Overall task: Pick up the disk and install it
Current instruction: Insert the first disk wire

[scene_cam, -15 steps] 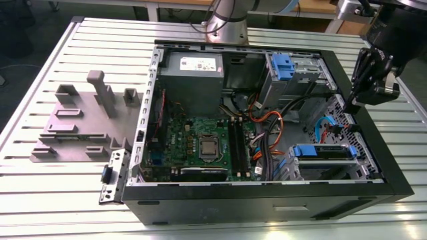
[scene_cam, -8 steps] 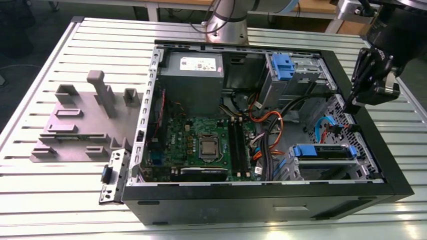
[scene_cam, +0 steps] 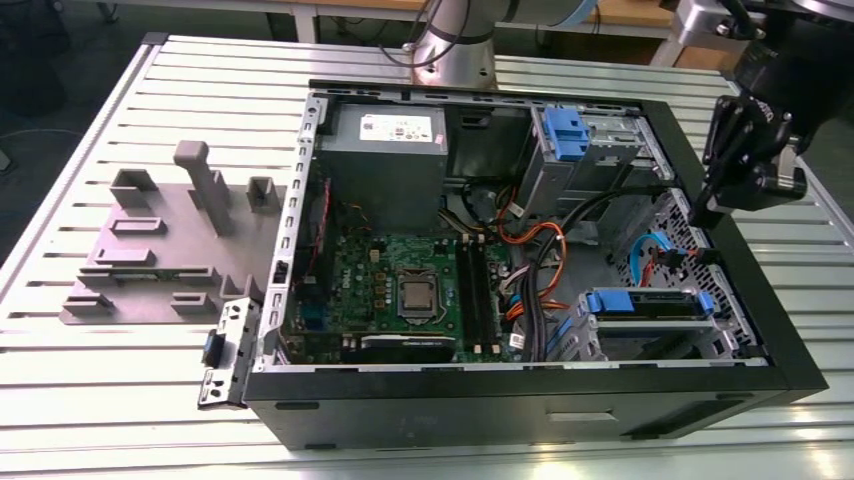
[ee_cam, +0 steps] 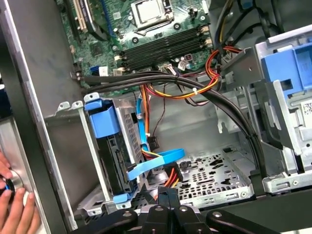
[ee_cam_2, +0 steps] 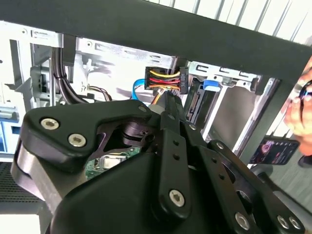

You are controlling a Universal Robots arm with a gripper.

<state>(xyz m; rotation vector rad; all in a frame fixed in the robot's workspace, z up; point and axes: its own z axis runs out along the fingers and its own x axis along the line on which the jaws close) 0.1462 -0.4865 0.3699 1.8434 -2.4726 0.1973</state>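
The jaws are pressed together, gripping nothing, above the wall of the computer case (scene_cam: pixel 534 405). The disk (ee_cam: pixel 103 120) stands clear of them, slotted in the drive cage (ee_cam: pixel 66 134) near their tips.

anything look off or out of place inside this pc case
Nothing looks damaged or spilled. Two oddities: a person's hand rests outside the case wall by the drive cage, and a blue flat cable hangs loose beside the cage that holds the disk.
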